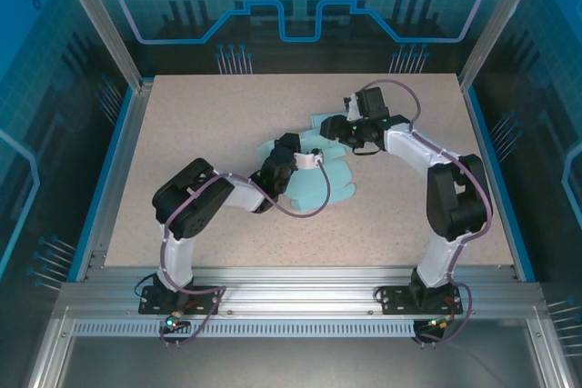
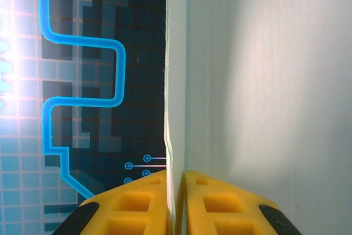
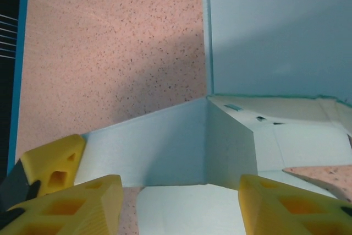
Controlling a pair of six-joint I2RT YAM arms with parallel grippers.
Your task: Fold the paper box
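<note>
1. The paper box [image 1: 329,184] lies near the middle of the table [image 1: 200,124]. It is a pale blue-green sheet, partly folded, with scalloped flaps spread flat on its near right side and the two grippers meeting over its upper part.
2. In the right wrist view, the paper box [image 3: 165,147] has a low wall standing up from the surface. This wall meets a taller upright panel at a vertical crease, and a paler flat panel lies in front of it at the bottom of the view.
3. The left gripper [image 1: 314,159] sits over the box's middle. In its wrist view the left gripper [image 2: 176,191] has its yellow fingers [image 2: 132,207] close together on either side of the thin edge of an upright panel of the box [image 2: 264,108], but it is not yet pinching the paper.
4. The right gripper [image 1: 350,129] reaches in from the far right side of the box. In its wrist view the right gripper [image 3: 179,185] has its yellow fingers [image 3: 82,205] spread wide apart. The low wall and the flat panel lie between them, and neither pad visibly presses the paper.
5. The table [image 3: 110,37] is speckled beige.
6. A backdrop [image 2: 77,81] with glowing blue circuit lines surrounds the table, and an aluminium rail [image 1: 291,283] runs along its near edge, where the arm bases are bolted.
</note>
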